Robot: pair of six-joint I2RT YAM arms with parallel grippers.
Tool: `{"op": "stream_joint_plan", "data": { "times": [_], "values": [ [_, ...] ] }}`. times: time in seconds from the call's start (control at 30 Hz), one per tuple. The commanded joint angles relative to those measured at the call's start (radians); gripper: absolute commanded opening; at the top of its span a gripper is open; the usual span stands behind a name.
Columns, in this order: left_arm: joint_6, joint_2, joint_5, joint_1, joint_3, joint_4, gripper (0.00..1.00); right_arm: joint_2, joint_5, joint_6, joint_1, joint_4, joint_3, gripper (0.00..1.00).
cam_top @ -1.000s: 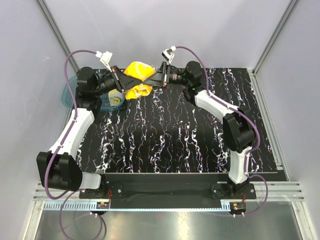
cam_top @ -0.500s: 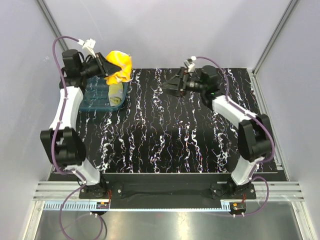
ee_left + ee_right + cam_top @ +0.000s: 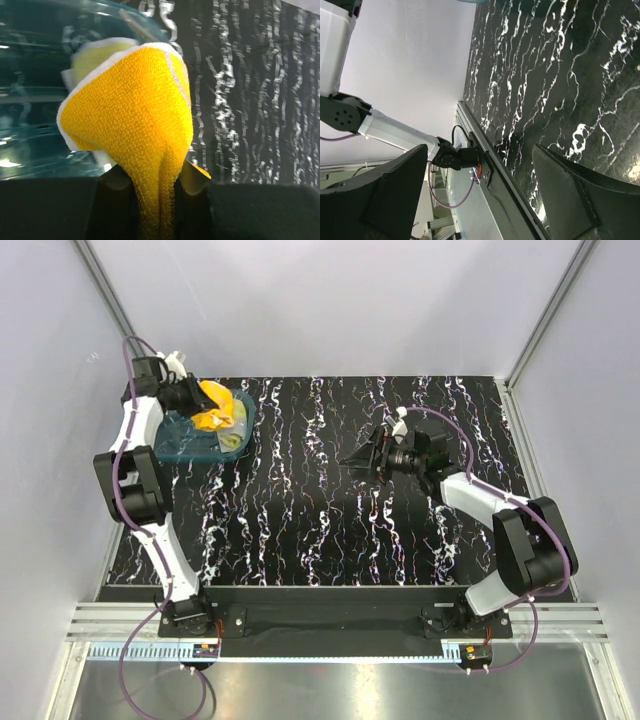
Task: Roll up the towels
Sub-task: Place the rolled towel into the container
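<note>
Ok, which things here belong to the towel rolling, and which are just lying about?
Job: orange towel, pinched in left gripper; pale yellow towel, in the teal basin; right gripper, open; teal basin.
Just there: black marbled table.

Nothing legible is showing in any view; no label, brand, number or sign is coming through readably.

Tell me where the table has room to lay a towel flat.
Bare: the wide middle of the table, from the basin to the open right gripper, down to the near edge. Crowded: the far left corner, where the left gripper holds the orange towel over the basin with the pale yellow towel.
</note>
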Motion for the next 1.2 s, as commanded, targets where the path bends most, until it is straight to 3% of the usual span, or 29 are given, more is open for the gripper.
{"op": "stream_joint_plan", "data": {
  "times": [0.0, 0.27, 0.6, 0.77, 0.83, 1.07, 1.13, 1.17],
  "values": [
    [0.054, 0.026, -0.039, 0.073, 0.108, -0.024, 0.00, -0.062, -0.019, -0.011, 0.002, 0.079, -0.027, 0.91],
    [0.168, 0.149, 0.003, 0.142, 0.185, -0.081, 0.00, -0.038, -0.045, -0.016, 0.002, 0.129, -0.076, 0.91],
    [0.233, 0.265, 0.160, 0.107, 0.182, -0.089, 0.00, 0.074, -0.097, 0.060, 0.002, 0.293, -0.090, 0.91],
    [0.228, 0.307, 0.144, 0.109, 0.208, -0.093, 0.01, 0.094, -0.106, 0.079, 0.002, 0.333, -0.097, 0.91],
    [0.239, 0.325, 0.108, 0.107, 0.227, -0.116, 0.12, 0.097, -0.106, 0.076, 0.002, 0.333, -0.099, 0.91],
    [0.229, 0.330, 0.004, 0.119, 0.233, -0.113, 0.88, 0.094, -0.111, 0.079, 0.002, 0.332, -0.097, 0.91],
    [0.216, 0.316, 0.006, 0.127, 0.236, -0.109, 0.99, 0.090, -0.109, 0.079, 0.004, 0.329, -0.097, 0.91],
    [0.216, 0.308, -0.008, 0.133, 0.233, -0.107, 0.99, 0.088, -0.109, 0.079, 0.002, 0.329, -0.097, 0.91]
  ]
}}
